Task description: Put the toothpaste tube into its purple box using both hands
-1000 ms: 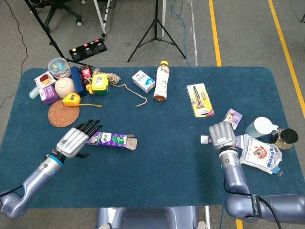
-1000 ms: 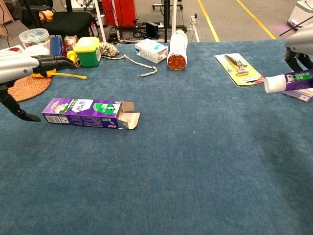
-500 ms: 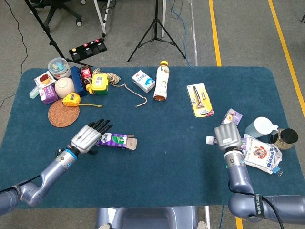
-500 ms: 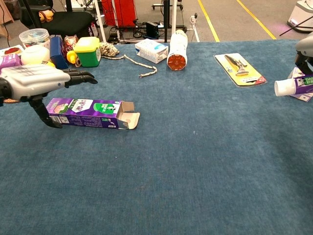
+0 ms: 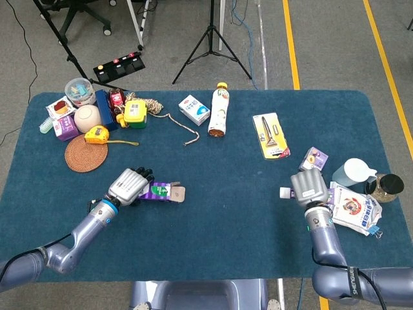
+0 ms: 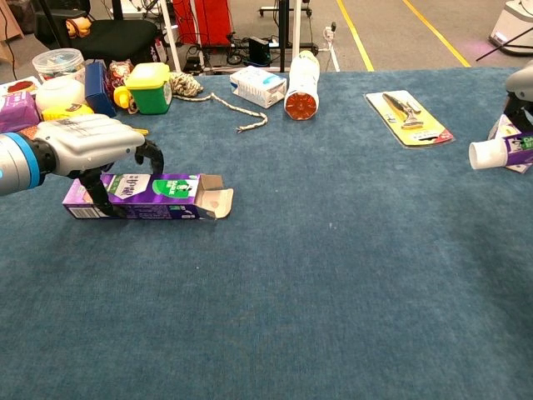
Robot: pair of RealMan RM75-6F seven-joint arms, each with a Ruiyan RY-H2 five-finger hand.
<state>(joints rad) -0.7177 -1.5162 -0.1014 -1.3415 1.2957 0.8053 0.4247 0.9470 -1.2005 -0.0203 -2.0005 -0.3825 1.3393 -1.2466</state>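
The purple toothpaste box (image 6: pixel 158 197) (image 5: pixel 162 191) lies on its side on the blue table, open flaps toward the right. My left hand (image 6: pixel 87 152) (image 5: pixel 128 185) wraps over the box's left half, fingers curled down behind it and thumb in front. At the right edge, my right hand (image 5: pixel 310 186) (image 6: pixel 521 86) holds the toothpaste tube (image 6: pixel 500 151), whose white cap (image 5: pixel 284 192) points left. Most of the tube is hidden under the hand in the head view.
A brown bottle (image 5: pixel 219 111), a small white carton (image 5: pixel 193 108) and a yellow razor pack (image 5: pixel 270 134) lie at the back. Left back holds a cork mat (image 5: pixel 85 154), tape measure, green tub and rope. Packets and a cup (image 5: pixel 353 173) crowd the right edge.
My left hand moved right and came down onto the box, closing around it; the box shifted and turned slightly. My right hand drifted a little right with the tube.
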